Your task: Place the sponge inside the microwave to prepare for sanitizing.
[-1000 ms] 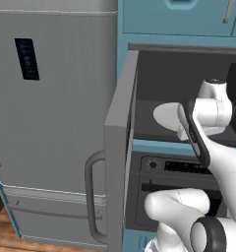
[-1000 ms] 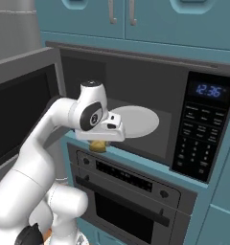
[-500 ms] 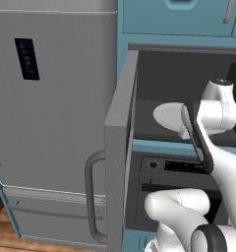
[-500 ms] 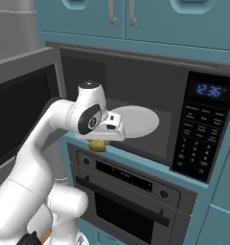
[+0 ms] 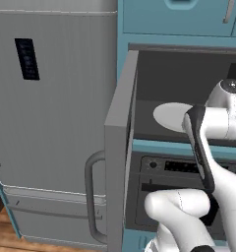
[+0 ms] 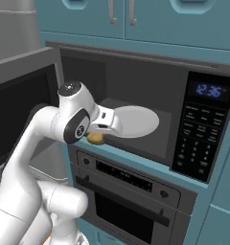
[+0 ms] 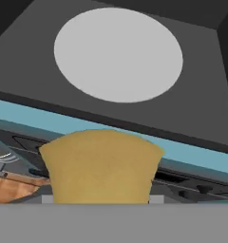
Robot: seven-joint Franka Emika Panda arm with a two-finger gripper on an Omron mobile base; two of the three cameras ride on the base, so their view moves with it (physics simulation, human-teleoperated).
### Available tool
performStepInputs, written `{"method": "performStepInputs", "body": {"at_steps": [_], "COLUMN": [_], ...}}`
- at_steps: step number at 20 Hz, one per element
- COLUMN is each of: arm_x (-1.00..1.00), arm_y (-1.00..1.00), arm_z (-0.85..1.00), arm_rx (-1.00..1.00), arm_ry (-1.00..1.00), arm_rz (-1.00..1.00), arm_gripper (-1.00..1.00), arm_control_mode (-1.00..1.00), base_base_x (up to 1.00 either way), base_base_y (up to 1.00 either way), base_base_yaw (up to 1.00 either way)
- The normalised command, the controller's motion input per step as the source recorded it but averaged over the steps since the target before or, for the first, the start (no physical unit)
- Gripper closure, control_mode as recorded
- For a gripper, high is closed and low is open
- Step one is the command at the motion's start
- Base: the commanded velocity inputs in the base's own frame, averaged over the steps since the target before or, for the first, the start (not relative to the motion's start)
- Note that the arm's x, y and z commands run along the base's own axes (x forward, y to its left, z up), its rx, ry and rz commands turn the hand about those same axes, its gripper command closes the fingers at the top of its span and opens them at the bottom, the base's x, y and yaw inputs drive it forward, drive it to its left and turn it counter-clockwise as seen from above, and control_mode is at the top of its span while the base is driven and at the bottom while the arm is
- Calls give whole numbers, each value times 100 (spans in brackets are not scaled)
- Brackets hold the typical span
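Fridge stands far left, tall and grey, dark panel on its door. Just right of it the microwave door hangs swung open, its vertical bar handle facing the left base camera. Microwave cavity is open, with the pale turntable flat on the dark floor. Gripper sits at the cavity's front lip, just left of the turntable and level with the blue front edge. Jaws are part open and clamped on the sponge, a tan-yellow block; in the right base view the sponge shows as a small yellow lump under the hand. Sponge is outside the cavity, at the threshold, short of the turntable. Below is the oven with a horizontal handle. Far right is the keypad with a blue display.
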Motion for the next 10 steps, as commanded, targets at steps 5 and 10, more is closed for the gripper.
{"method": "performStepInputs", "body": {"at_steps": [5, 10], "arm_x": [58, 79], "arm_y": [0, -11], "arm_z": [3, 1], "arm_rx": [0, 2], "arm_ry": [0, -4], "arm_rz": [-12, -9], "arm_gripper": [100, 100], "arm_control_mode": [-100, -100], "base_base_x": [0, 0], "base_base_y": [0, 0], "base_base_yaw": [0, 0]}}
